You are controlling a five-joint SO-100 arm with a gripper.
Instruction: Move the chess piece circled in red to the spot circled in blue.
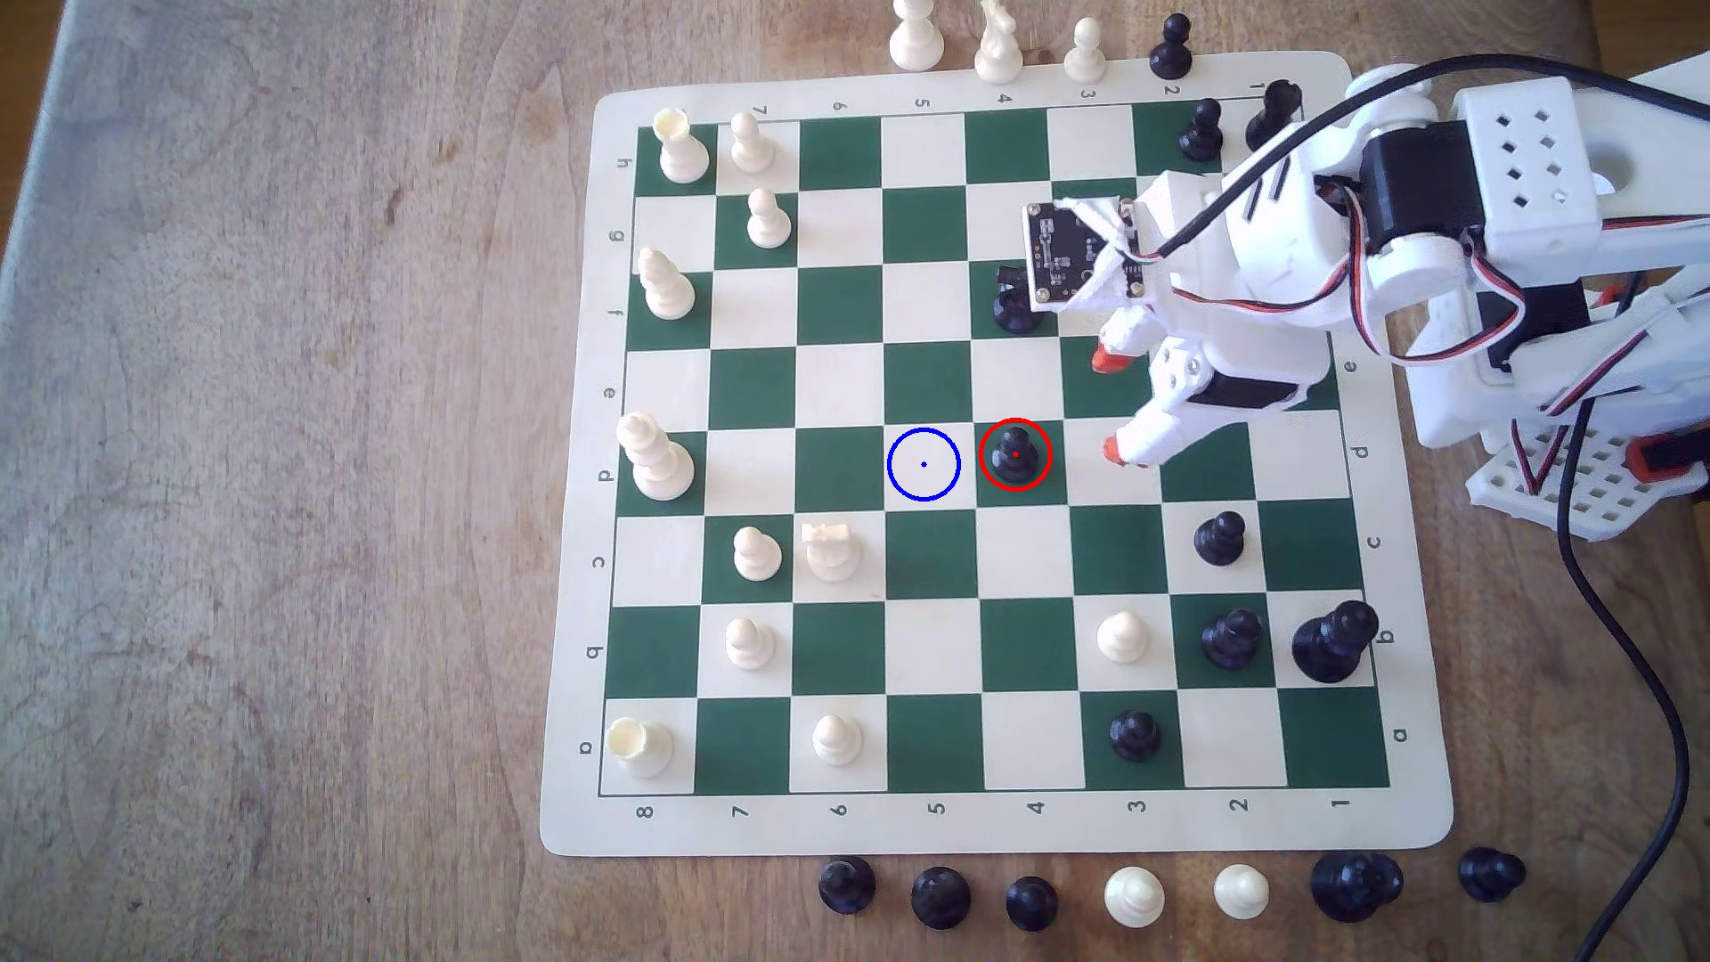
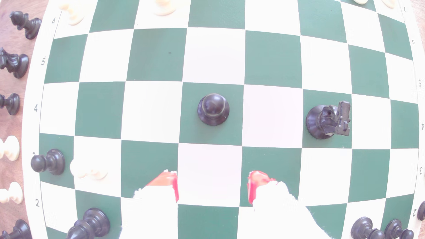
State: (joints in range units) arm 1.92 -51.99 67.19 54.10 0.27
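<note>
A small black pawn, the chess piece circled in red [image 1: 1015, 454], stands upright on a green square near the board's middle; the wrist view shows the same pawn [image 2: 213, 109] from above. Just to the exterior view's left of it, a cream square carries the spot circled in blue [image 1: 923, 464]. My gripper [image 1: 1113, 404] hovers about one square to the exterior view's right of the pawn, open, with nothing between its red-tipped fingers [image 2: 169, 180]. In the wrist view the gripper [image 2: 212, 181] frames a bare cream square one short of the pawn.
A black knight [image 1: 1013, 303] stands two squares from the pawn, under the wrist camera board. Black pieces [image 1: 1220, 538] sit at the exterior view's lower right, white pieces [image 1: 831, 550] at its left. Captured pieces [image 1: 1032, 902] line the table beside the chessboard [image 1: 935, 823]. A black cable [image 1: 1629, 647] trails right.
</note>
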